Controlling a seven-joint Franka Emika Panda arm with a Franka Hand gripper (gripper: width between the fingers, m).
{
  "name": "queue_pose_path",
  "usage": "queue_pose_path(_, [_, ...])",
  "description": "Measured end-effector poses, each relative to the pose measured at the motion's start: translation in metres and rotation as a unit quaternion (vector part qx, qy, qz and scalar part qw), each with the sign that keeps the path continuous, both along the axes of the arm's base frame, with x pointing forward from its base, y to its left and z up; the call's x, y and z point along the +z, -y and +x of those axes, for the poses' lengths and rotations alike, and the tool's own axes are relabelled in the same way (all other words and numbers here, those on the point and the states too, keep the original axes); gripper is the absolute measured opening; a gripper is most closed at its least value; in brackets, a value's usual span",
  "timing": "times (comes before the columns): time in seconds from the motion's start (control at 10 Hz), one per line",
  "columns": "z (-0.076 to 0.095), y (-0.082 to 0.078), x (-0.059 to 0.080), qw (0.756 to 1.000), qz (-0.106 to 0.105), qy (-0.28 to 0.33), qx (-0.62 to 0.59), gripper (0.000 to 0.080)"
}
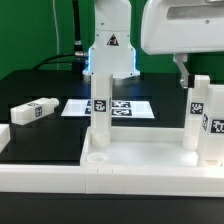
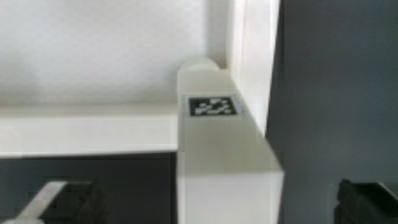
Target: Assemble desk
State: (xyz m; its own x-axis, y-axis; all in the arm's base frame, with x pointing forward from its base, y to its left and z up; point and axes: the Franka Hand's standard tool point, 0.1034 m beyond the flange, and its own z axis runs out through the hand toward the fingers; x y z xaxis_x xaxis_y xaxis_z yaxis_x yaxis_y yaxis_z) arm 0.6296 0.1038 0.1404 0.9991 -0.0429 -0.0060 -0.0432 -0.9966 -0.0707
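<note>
The desk's white rimmed top (image 1: 140, 160) lies flat at the front of the table. Three white tagged legs stand upright on it: one (image 1: 100, 105) towards the exterior view's left, and two (image 1: 197, 115) (image 1: 215, 130) at its right. Another leg (image 1: 33, 110) lies loose on the black table at the left. My gripper (image 1: 185, 68) hangs just above the right-hand legs. In the wrist view an upright leg (image 2: 222, 140) with its tag (image 2: 214, 105) runs between my dark fingers (image 2: 63, 200), with a gap on each side. My gripper (image 2: 217, 208) is open and holds nothing.
The marker board (image 1: 130, 107) lies flat behind the left standing leg. The robot's white base (image 1: 110, 45) rises at the back centre. A long white border rail (image 1: 20, 140) runs along the left and front of the desk top.
</note>
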Motion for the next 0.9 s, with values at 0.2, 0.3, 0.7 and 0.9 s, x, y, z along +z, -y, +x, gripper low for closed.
queue_pose_path(0.2, [0.009, -0.001, 0.0, 1.0, -0.001, 0.015, 0.0, 0.0649])
queue_pose_path(0.3, [0.011, 0.001, -0.003, 1.0, -0.003, 0.015, -0.001, 0.0649])
queue_pose_path(0.7, [0.015, 0.01, -0.013, 1.0, -0.007, 0.016, -0.002, 0.0649])
queue_pose_path(0.9, [0.014, 0.008, -0.013, 1.0, -0.007, 0.015, -0.005, 0.0523])
